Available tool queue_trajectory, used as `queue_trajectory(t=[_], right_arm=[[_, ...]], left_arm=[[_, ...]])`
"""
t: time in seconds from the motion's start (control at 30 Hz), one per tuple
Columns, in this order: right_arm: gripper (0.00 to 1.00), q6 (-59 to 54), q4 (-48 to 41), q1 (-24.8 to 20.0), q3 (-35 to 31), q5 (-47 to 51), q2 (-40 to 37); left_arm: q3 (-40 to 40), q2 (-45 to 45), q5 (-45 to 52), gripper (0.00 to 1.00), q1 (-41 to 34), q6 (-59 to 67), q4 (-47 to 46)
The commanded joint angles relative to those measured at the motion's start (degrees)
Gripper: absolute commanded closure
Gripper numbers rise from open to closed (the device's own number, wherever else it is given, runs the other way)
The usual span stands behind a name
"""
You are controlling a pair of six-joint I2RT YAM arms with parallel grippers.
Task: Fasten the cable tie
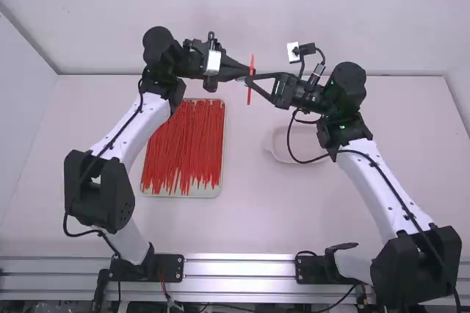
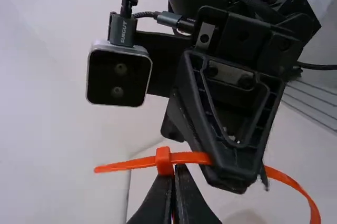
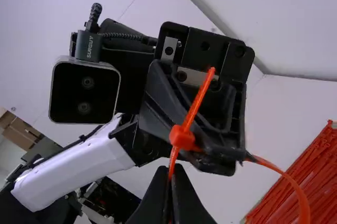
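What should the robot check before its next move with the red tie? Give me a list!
1. Left tool shut on tie: ok.
2. Right tool shut on tie: ok.
3. Tail poked through head: ok.
4. Loop pulled tight: not ok, it is wide.
5. Tie held up off the table: ok.
6. Head's lock caught: cannot tell.
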Motion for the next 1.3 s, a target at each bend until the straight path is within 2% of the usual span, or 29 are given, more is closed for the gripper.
queue_trajectory(t=[0.0,0.3,0.5,0.63,0.73,1.0,1.23,1.27], right_arm=[[1.0,0.2,0.9,-2.0,0.4,4.4,0.0],[0.99,0.2,0.7,-2.8,0.4,5.2,0.0],[0.67,-0.2,0.5,-4.4,0.4,0.4,0.0],[0.57,1.7,0.7,-6.0,0.4,-2.2,0.0],[0.54,2.8,0.7,-6.8,0.4,-2.8,0.0],[0.54,3.2,0.9,-6.1,0.4,-3.8,0.0],[0.67,3.2,0.9,-5.0,0.4,-3.8,0.0],[0.71,3.2,0.9,-5.0,0.4,-3.9,0.0]], left_arm=[[-0.7,0.2,6.0,0.98,-1.1,-0.5,0.9],[-0.7,0.2,5.2,0.98,-2.5,-0.4,0.6],[-0.7,0.2,5.4,0.98,-1.6,-2.8,1.1],[-0.7,0.2,5.8,0.98,-1.9,-4.9,1.2],[-0.7,0.2,6.0,0.98,-2.5,-4.9,0.7],[-0.7,0.2,5.7,0.98,-3.2,-4.8,-0.8],[-1.6,0.2,5.2,0.98,-3.7,-4.3,-2.0],[-1.8,0.2,5.2,0.98,-3.7,-4.3,-1.9]])
